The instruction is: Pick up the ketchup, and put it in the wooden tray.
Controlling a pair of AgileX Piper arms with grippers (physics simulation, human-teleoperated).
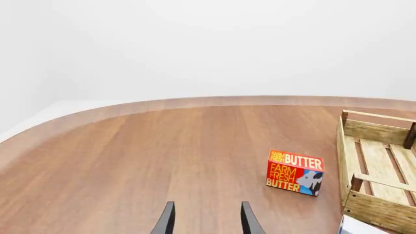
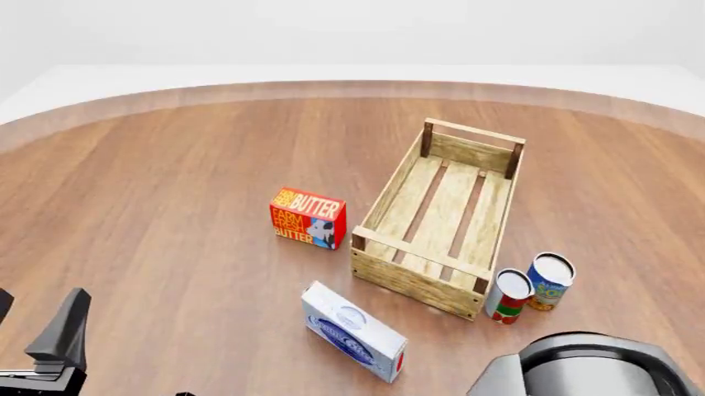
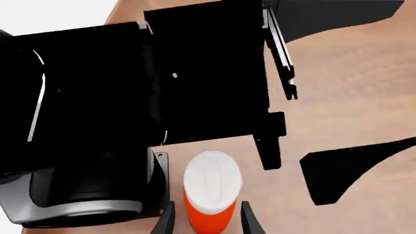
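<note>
The ketchup (image 3: 209, 195), an orange-red bottle with a white cap, shows only in the right wrist view, standing on the table near a black arm base. My right gripper (image 3: 206, 223) is open, with a finger on each side of the bottle's body. In the front view the bottle is hidden under my right arm (image 2: 584, 367). The wooden tray (image 2: 418, 280) lies mid-right on the table with nothing in it, and also shows in the left wrist view (image 1: 380, 212). My left gripper (image 1: 208, 222) is open and empty at the near left (image 2: 33, 326).
A red butter box (image 2: 307, 217) stands left of the tray. A blue-and-white box (image 2: 352, 332) lies in front of the tray. Two cans (image 2: 509, 294) (image 2: 549, 280) stand by the tray's near right corner.
</note>
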